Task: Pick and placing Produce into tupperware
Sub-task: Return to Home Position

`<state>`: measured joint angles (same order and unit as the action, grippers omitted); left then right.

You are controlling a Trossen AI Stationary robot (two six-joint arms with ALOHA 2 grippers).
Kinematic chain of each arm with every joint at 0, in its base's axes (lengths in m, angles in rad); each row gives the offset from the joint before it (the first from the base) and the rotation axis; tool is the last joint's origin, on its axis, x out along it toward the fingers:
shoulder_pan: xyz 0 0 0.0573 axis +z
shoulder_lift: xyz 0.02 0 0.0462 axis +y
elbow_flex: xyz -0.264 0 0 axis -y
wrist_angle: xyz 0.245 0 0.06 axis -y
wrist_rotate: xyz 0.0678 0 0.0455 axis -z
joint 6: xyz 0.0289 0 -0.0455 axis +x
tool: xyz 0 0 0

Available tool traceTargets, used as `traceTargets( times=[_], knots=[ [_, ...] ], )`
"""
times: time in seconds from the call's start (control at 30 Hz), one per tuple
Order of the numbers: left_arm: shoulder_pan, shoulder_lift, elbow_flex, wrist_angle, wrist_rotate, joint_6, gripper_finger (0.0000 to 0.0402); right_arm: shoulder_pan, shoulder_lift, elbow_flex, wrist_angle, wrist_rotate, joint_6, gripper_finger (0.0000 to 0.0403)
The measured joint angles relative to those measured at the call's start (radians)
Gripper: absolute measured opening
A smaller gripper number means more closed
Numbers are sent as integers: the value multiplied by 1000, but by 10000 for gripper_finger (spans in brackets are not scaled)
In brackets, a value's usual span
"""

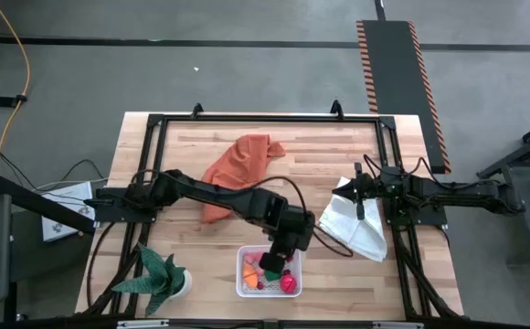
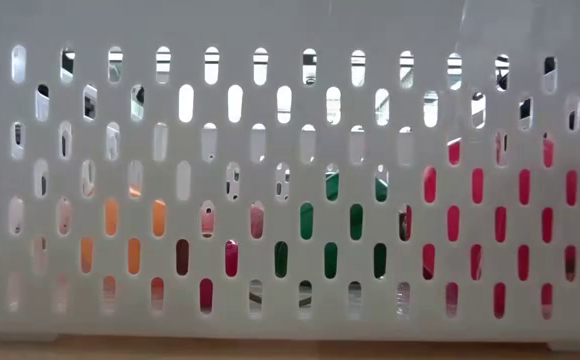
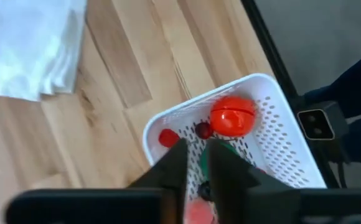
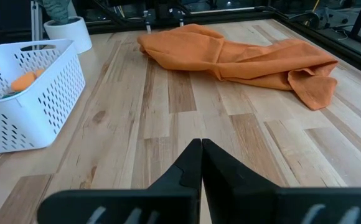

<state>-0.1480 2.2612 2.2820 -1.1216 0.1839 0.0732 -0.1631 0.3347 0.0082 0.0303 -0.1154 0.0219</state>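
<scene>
— What's under you, and what's beyond it?
— A plank table (image 1: 201, 137) in a black frame (image 1: 247, 119), with an orange cloth (image 1: 238, 169) at mid-table. Past the far edge there's grey floor and a dark panel with striped edges (image 1: 393, 82).
— And the tupperware (image 1: 243, 285)?
— It's at the front edge, its long side along that edge, with produce (image 3: 232, 115) inside. My left gripper (image 3: 196, 149) hangs right above it, fingers a sliver apart and holding nothing. My right gripper (image 4: 200, 149) waits pinched closed by the white cloth (image 1: 361, 228), well apart.

Table (image 1: 183, 137): tupperware (image 1: 240, 274), orange cloth (image 1: 238, 164), white cloth (image 1: 356, 224), plant (image 1: 166, 277)
</scene>
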Motion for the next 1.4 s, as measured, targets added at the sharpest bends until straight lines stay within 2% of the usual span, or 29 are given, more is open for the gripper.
traceTargets(
  times=[0.07, 0.13, 0.3, 0.43, 0.57, 0.83, 1.0, 1.17, 1.3, 1.4],
  knots=[
    [8, 0, 52, -38, 0, 20, 21, 0, 0, 0, 0, 0, 0, 0],
    [20, -7, 76, -48, 0, 26, 6, 0, 0, 0, 0, 0, 0, 0],
    [50, -89, 55, -35, -6, 21, 19, 0, 0, 0, 0, 0, 0, 0],
    [66, -156, 55, -45, -48, 28, 6, 0, -1, 0, 0, 0, 0, 0],
    [77, -241, 56, -81, -117, 46, 4, 0, -1, 0, 0, 0, 0, 0],
    [76, -407, 55, -254, -290, 57, 1, 0, -1, 0, 0, 0, 0, 0],
    [76, -520, 47, -304, -323, 30, 0, 0, -1, 0, 0, 0, 0, 0],
    [76, -626, 47, -386, -436, 29, 0, 0, -2, 0, 1, 0, 0, 0],
    [77, -698, 41, -453, -467, -6, 0, 0, -1, 0, 0, 0, 0, 0],
    [76, -784, -34, -445, -475, -28, 0, 0, -1, 0, 0, 0, 0, 0]
  ],
)
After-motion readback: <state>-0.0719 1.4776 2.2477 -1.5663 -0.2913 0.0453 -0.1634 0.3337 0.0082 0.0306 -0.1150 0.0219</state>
